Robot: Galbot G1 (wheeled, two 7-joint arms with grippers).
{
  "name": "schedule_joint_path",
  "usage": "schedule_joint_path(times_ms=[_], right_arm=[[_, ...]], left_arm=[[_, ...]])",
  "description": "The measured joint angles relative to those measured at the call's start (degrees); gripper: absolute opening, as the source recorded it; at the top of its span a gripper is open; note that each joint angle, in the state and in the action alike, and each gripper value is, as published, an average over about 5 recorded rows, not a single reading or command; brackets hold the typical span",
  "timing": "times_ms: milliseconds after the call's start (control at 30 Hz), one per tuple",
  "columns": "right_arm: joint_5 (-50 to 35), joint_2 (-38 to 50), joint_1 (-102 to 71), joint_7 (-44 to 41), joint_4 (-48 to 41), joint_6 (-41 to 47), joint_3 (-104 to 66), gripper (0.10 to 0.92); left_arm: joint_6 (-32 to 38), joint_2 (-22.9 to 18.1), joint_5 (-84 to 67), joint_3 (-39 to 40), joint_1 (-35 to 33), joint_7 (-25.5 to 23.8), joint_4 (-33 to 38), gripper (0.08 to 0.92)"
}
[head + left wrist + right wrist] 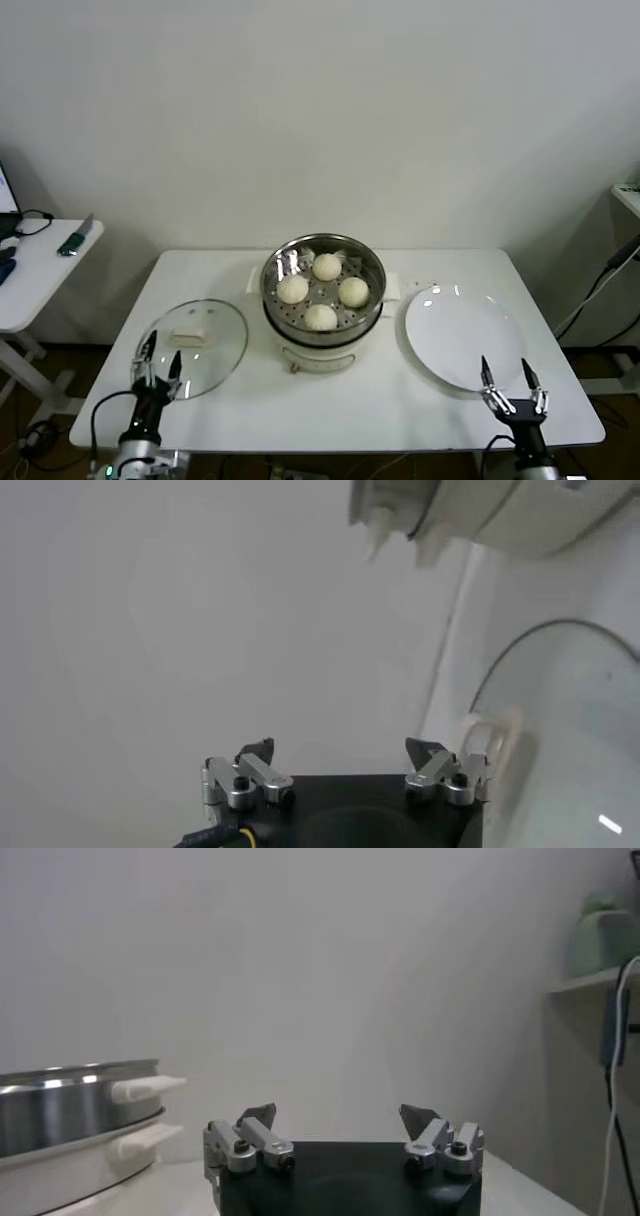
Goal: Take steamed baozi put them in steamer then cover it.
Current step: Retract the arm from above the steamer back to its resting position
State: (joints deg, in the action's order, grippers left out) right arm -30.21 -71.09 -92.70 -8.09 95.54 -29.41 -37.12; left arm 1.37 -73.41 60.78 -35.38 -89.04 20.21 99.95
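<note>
All four off-white baozi [322, 291] sit in my shiny steel steamer [370, 300]. My left tool [158, 364], fingers apart, should close squarely on the clear glass cover's [215, 350] whitish handle [190, 337]; my right tool [508, 377] waits, spread.

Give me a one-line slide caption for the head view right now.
Four baozi sit in the uncovered steamer; glass cover lies on the table beside the left gripper, both grippers open.
</note>
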Motion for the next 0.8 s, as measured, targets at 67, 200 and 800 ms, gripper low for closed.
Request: schedule_joint_path(times_ms=[67,200,800], right_arm=[[-0.2,0.0,-0.2,0.0,0.0,-0.1,-0.1,0.823],[-0.6,0.2,-0.5,0.1,0.3,-0.3,-0.5,0.823],[-0.9,-0.5,-2.3,0.1,1.6,-0.9,-1.7,0.823]], left_arm=[[-0.1,0.2,1.4,0.3,1.4,0.1,-1.8,0.823],[-0.2,0.7,3.7,0.8,4.1,0.2,-5.4,0.823],[-1.2,2.5,7.6,4.1,13.1,-0.4,-16.2,0.823]])
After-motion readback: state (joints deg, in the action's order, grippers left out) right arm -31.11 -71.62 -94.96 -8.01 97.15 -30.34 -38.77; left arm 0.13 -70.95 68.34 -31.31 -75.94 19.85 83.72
